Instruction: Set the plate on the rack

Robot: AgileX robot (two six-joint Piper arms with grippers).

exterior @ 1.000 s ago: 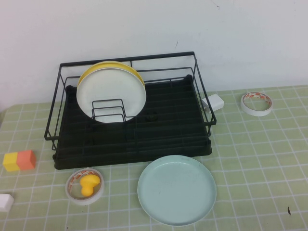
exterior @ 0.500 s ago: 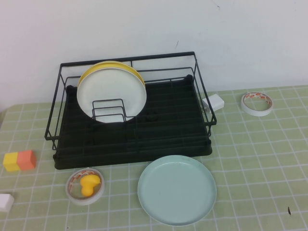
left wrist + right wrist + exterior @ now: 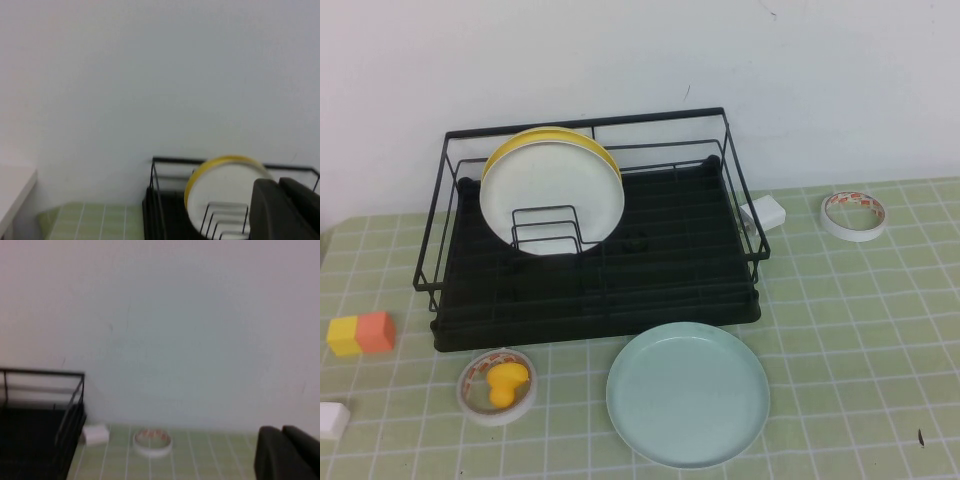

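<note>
Presently, plate (image 3: pixel 687 394): lies flat on the table (image 3: pixel 860 330), face up, just in front of the rack's front edge and toward its right half; nothing touches it.
Rack (image 3: pixel 590 240): black wire frame on a black tray base, standing against the wall; its right portion is free of dishes.
Rack contents: a white plate (image 3: pixel 552 200) stands upright in the dividers at the left, with a yellow plate (image 3: pixel 545 135) close behind it.
Left hand (image 3: pixel 287 210): absent from the high view; only a dark part of it shows at the edge of the left wrist view, held high and facing the wall and rack. Its fingers are together, holding nothing.
Right hand (image 3: pixel 287 452): likewise absent from the high view; a dark edge shows in its own wrist view, looking toward the wall. Fingers together, holding nothing.
Surroundings: tape roll holding a yellow duck (image 3: pixel 505 383) left of the plate; orange and yellow blocks (image 3: pixel 360 333) far left; second tape roll (image 3: pixel 852 215) and a white adapter (image 3: pixel 763 213) right of the rack.
Step in hand: judged as the outset; no approach made, plate not yet gripped.
Next move requires: one arm descending to the plate's rim, most likely the right, taking it by the edge, tilting it upright and seating it between free dividers.
</note>
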